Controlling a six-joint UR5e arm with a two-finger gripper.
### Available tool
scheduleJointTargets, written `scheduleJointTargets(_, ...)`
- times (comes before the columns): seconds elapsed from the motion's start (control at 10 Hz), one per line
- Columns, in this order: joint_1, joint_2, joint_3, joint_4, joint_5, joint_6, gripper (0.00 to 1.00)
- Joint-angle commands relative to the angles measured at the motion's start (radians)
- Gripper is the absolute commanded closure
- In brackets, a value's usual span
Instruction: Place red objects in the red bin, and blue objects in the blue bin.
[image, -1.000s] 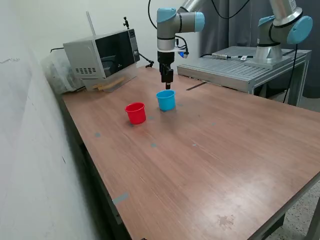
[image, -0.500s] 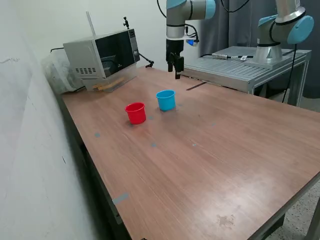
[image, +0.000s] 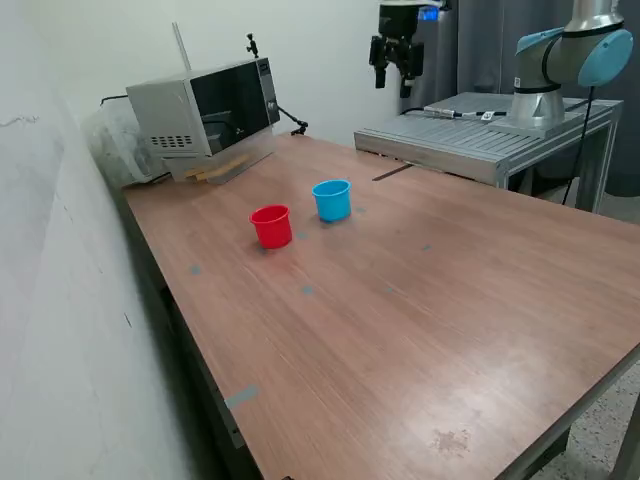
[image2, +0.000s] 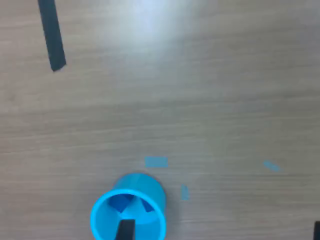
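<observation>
Visibly one red cup (image: 271, 225), one blue cup (image: 332, 199)

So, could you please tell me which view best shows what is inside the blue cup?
The wrist view: it looks down into the blue cup, showing dark-blue shapes inside. The exterior view shows the cup from the side, contents hidden.

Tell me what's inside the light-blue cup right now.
In the wrist view, dark-blue pieces lie at the bottom of the blue bin; they look like blue cubes, but a dark gripper fingertip covers part of the inside. The exterior view shows only the cup's outside.
</observation>
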Motion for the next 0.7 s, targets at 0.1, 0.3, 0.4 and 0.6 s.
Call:
scheduleJointTargets(0.1,0.024,-0.217,0.016,0.227,-0.001,-0.008,0.0)
scheduleJointTargets(0.3,0.022,-0.228,-0.013,0.364,-0.003,-0.003,0.0)
scheduleJointTargets(0.4,0.015,-0.226,-0.03,0.408,-0.003,-0.005,0.0)
scheduleJointTargets(0.6,0.011,-0.225,-0.038,0.41,-0.003,-0.006,0.0)
